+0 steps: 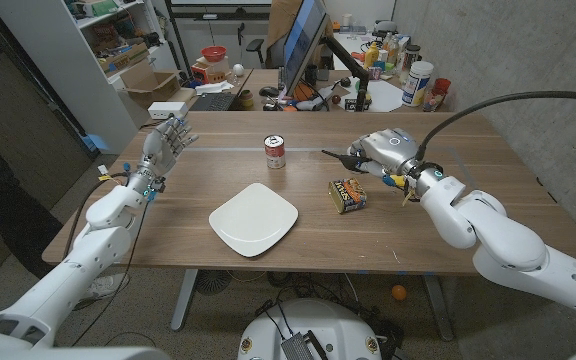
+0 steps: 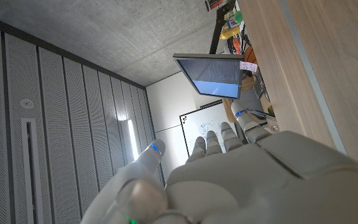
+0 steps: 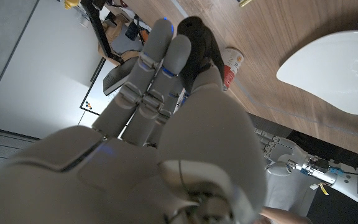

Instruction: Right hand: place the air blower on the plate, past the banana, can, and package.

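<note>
The right hand point(image 1: 380, 150) is raised over the table's point(image 1: 448, 230) right half, its fingers wrapped around the black air blower point(image 1: 340, 157), whose pointed nozzle projects from the hand toward the can. In the right wrist view the blower's black bulb point(image 3: 199, 46) sits against the fingers point(image 3: 166, 53), confirming the grasp.

One package point(image 1: 348, 194), yellow and dark, lies on the wood just below and slightly inward of the right hand; its printing cannot be read. One can point(image 1: 275, 151), red and white, stands upright off the nozzle's tip, apart from it; its label is illegible. One white square plate point(image 1: 254, 218) lies further inward and nearer the robot than the right hand, beyond the package, with bare wood between the two. Its surface carries nothing.

Open wood runs between the can and the plate, and a broad strip lies along the table's near edge on the right side.

The left hand point(image 1: 165, 146) stands over the table's left portion, fingers extended and apart, holding nothing, well away from the plate.
</note>
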